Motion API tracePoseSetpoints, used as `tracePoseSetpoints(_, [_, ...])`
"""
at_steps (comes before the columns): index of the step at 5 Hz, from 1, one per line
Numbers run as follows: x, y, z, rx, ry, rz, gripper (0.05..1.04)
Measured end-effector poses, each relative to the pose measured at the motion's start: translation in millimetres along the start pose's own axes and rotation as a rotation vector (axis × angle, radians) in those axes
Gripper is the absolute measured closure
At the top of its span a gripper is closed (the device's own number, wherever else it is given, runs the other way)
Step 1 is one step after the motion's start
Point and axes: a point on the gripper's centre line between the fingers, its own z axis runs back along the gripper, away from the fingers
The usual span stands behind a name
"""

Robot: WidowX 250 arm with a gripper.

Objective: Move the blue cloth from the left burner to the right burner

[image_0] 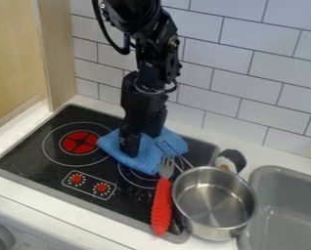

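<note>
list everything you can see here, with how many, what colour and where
blue cloth: 1, blue, partly over the right burner
burners: 2, left one red-centred, right one partly covered
stovetop: 1, black, on the counter
printed dials: 2, red and white, stovetop front
fork: 1, red handle, metal head, left of the pot
pot: 1, silver, between fork and sink
small item: 1, black and white, behind the pot
sink: 1, grey, right
counter: 1, white, around the stovetop
tiled wall: 1, white, back
robot arm: 1, black, from the top
end effector: 1, black, at the cloth
</note>
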Motion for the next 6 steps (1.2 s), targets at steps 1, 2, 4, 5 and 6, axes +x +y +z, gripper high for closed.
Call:
tracePoseSetpoints(1, [0, 3, 13, -0.032, 0.002, 0.019, 0.085])
tracePoseSetpoints(2, [2, 3, 31, -0.077, -0.001, 0.030, 0.085])
tracePoseSetpoints(4, [9, 11, 61, -0.143, 0.007, 0.056, 0.085])
tracePoseSetpoints(5, [16, 22, 86, -0.216, 0.013, 0.089, 0.085])
tracePoseSetpoints(6, [22, 37, 103, -0.296, 0.012, 0.141, 0.085])
